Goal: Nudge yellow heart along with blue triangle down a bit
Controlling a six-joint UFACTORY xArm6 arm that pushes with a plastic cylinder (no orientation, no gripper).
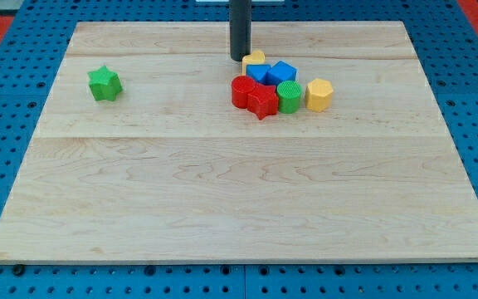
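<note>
The yellow heart (255,58) lies near the view's top centre, at the top of a tight cluster. Just below it sits the blue triangle (258,73), touching a blue cube (283,72) on its right. My tip (239,58) stands on the board immediately left of the yellow heart, touching or nearly touching it. The rod rises straight up out of the view.
Below the blue blocks lie a red cylinder (242,91), a red star (262,102), a green cylinder (290,95) and a yellow hexagon (319,94). A green star (104,84) sits alone at the view's left. The wooden board (239,199) rests on a blue perforated base.
</note>
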